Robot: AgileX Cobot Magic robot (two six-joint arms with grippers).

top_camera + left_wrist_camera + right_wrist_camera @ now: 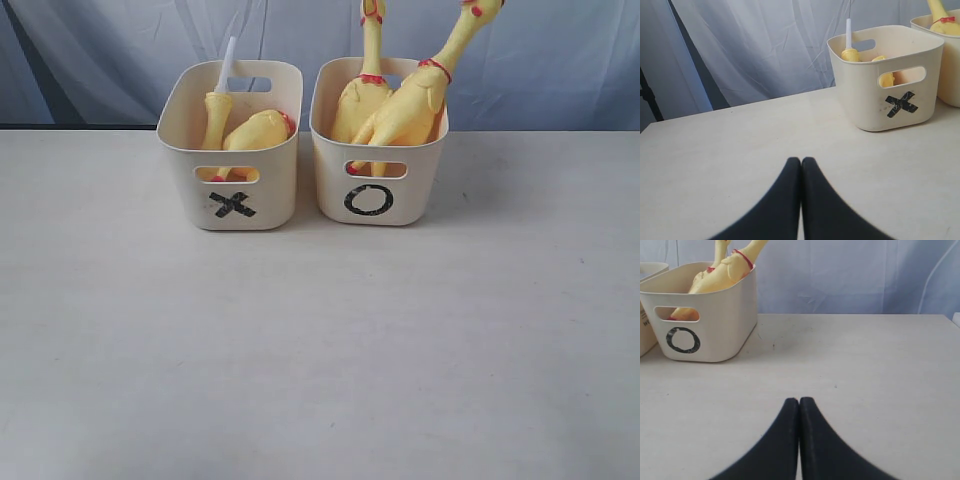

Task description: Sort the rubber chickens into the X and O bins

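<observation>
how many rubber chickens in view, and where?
4. O bin: two long-necked chickens. X bin: a plump chicken and a thin chicken with white tube. Walls may hide more.

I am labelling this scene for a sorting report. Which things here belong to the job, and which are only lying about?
Job: X bin, thin chicken, headless chicken, O bin, upright long-necked chicken, leaning long-necked chicken.
Just there: table, curtain.
</observation>
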